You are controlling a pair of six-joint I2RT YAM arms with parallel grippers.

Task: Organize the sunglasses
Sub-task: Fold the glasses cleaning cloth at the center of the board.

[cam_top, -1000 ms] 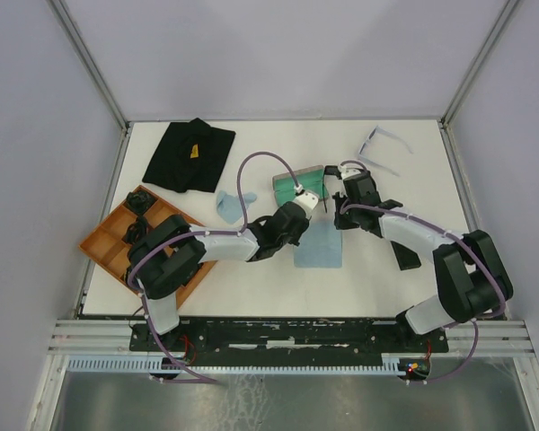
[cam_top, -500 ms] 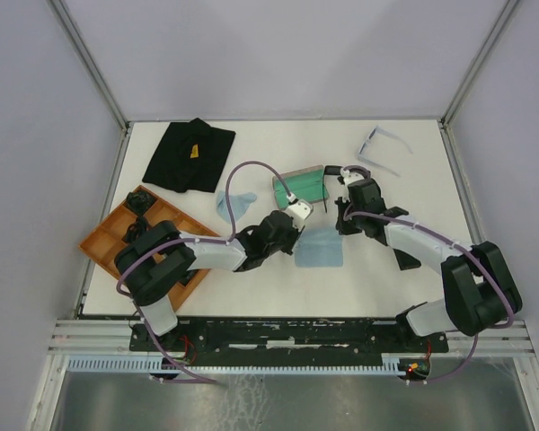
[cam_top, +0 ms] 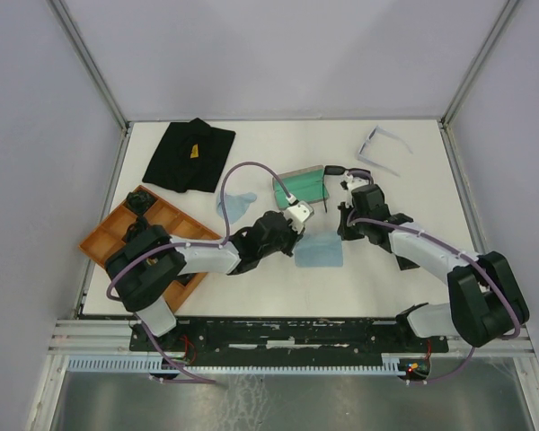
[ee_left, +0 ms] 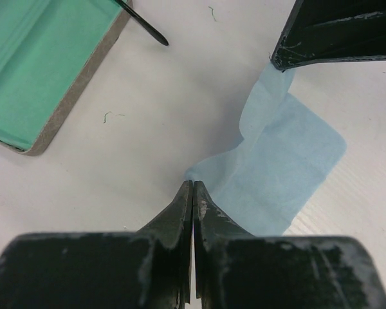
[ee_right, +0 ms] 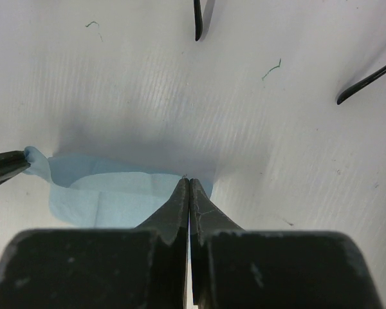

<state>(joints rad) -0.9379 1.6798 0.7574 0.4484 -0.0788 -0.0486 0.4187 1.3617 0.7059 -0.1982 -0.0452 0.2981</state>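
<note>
Light blue, the cloth [cam_top: 319, 252] is held by 2 corners: left tool [ee_left: 192, 187] and right tool [ee_right: 188, 183] are each clamped on it. The black sunglasses [cam_top: 334, 170] lie beside the green case [cam_top: 303, 186], the pale sunglasses [cam_top: 380, 144] far right. Next, probably lay it flat.

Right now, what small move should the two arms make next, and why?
Probably lower both together: the left gripper and right gripper each have jaws shut on a corner of the blue cloth, which mostly lies on the table near the open green-lined case.
</note>
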